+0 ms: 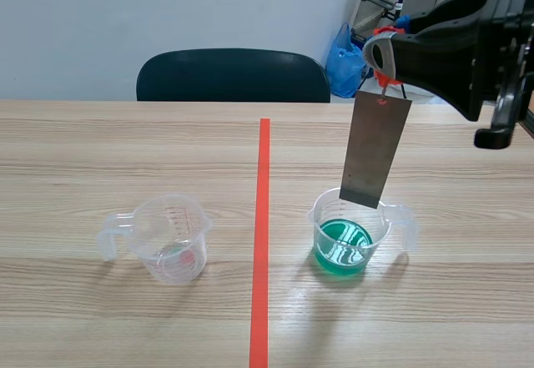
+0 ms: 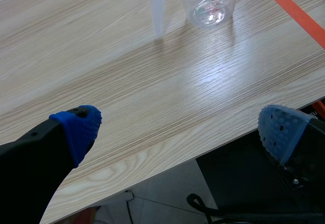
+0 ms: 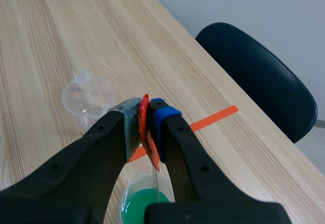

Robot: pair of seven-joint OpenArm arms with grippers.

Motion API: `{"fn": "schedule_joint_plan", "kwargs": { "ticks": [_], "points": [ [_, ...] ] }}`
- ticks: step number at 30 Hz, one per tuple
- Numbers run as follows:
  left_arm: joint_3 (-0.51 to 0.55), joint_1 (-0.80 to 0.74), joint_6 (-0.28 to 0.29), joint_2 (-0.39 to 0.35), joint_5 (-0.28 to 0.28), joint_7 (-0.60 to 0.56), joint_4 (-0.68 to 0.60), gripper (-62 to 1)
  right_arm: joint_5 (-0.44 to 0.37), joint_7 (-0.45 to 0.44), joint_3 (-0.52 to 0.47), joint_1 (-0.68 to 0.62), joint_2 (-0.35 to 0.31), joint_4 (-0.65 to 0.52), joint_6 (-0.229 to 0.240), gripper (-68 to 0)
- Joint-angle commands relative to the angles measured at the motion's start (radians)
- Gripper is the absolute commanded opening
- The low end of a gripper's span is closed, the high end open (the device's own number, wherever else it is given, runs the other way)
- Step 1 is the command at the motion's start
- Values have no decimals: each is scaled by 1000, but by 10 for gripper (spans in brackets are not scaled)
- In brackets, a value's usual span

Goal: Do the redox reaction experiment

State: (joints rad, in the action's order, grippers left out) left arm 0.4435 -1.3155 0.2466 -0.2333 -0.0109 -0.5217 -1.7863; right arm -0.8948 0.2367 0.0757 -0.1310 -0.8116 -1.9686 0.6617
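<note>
**Metal strip hangs from its clip above the green beaker**

The right gripper (image 3: pixel 146 113) is clamped on a small orange-red clip (image 3: pixel 148 137), one pad on each side of it. From the clip a flat grey metal strip (image 1: pixel 375 147) hangs toward 6 o'clock, its lower end leaning slightly toward 7. In the scene view the strip's bottom edge sits about level with the rim of the clear beaker (image 1: pixel 399 218). It is not touching the green liquid (image 1: pixel 342 247). Whether it has passed inside the rim cannot be told.

This beaker stands at about 4 o'clock from the table's (image 1: pixel 125 143) middle, with its handle pointing to 3. A second clear beaker (image 1: pixel 158 218) stands at about 8 o'clock, across the orange-red tape line, with its handle toward 9.

The left gripper (image 2: pixel 180 127) is spread wide with nothing between its blue pads (image 2: pixel 81 125). It hovers at the table's near edge, with the second beaker (image 2: pixel 208 0) well ahead of it.

The strip looks thin, stiff and light, and its faces are probably slick, so the clip at its top is the sensible hold. Because it hangs from that one point, it will likely swing if moved quickly. The beakers look like light plastic, so a knock from the strip could slide or tip them and spill the liquid.
</note>
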Motion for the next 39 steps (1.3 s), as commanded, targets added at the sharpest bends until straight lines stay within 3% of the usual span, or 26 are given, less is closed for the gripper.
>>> {"fn": "schedule_joint_plan", "kwargs": {
  "ticks": [1, 10, 14, 18, 19, 25, 31, 39],
  "points": [
    [-5, -1, 3, 2, -6, -13, -11, 14, -15, -15, -11, 12, -11, -12, -6, -669],
    [-5, -1, 3, 2, -6, -14, -11, 14, -15, -15, -11, 12, -11, -12, -6, -669],
    [-5, -1, 3, -22, -7, -78, -11, 5, -15, -15, -11, 12, -11, -12, -5, -669],
    [-6, 18, 14, -100, -7, -98, -11, -316, -15, -14, -11, 12, -11, -12, -5, -669],
    [-10, 49, 22, -121, -7, -98, -11, -366, -15, -15, -11, 12, -11, -12, -5, -669],
    [-104, 282, 143, -263, -14, -51, -11, -523, -15, -15, -11, 12, -11, -12, -5, -669],
    [-318, 568, 200, -367, -161, 180, -10, -570, -15, -15, -11, 12, -10, -12, -5, -669],
    [-605, 955, 213, -374, -286, 407, 33, -569, -15, -15, -11, 12, -8, -12, -5, -669]
  ]
}}
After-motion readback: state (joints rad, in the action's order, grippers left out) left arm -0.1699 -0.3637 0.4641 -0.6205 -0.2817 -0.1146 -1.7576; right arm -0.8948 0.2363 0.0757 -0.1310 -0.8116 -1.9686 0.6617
